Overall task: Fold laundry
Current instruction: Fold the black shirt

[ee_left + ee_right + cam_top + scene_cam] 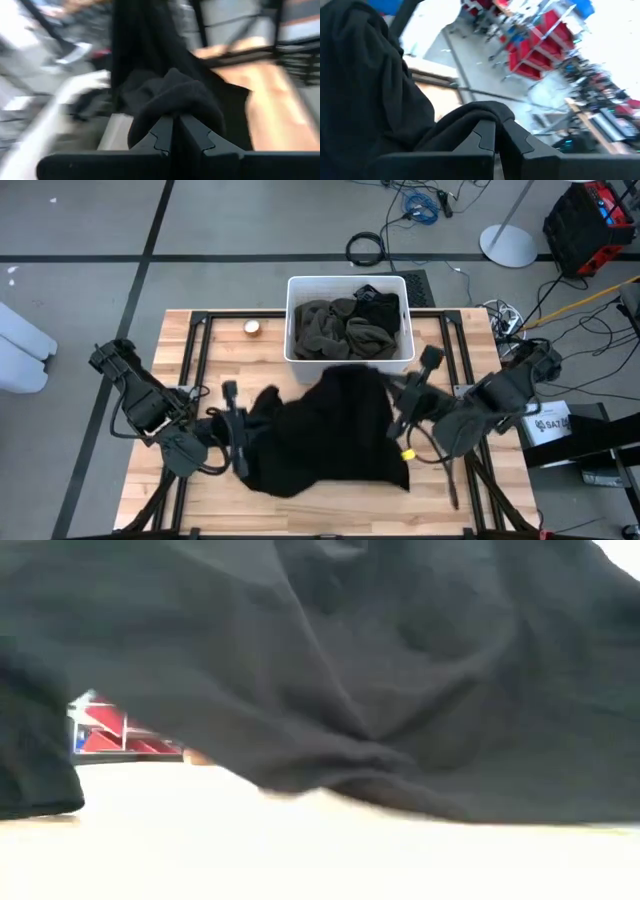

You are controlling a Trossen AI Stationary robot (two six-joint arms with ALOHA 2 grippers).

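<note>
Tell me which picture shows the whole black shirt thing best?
The high view: the black garment shows whole there, spread between the left gripper and right gripper. The low view sees hanging dark cloth close up. Each wrist view shows a pinched fold and just part of the cloth beyond it.

The wooden table point(150, 480) is filling the lower middle of the high view, with light planks and a dark metal frame running across its surface. A white plastic bin point(296, 320) is standing on the table at the upper centre of the frame and is holding dark olive-grey and black cloth. To the left of the bin, near the table's upper edge, a small round pale object point(252, 328) is lying on the wood. A large black garment point(330, 435) is spreading over the centre of the table, below the bin, and its upper part is reaching the bin's front wall. In the low view this garment is covering about the upper two-thirds of the frame.
</note>
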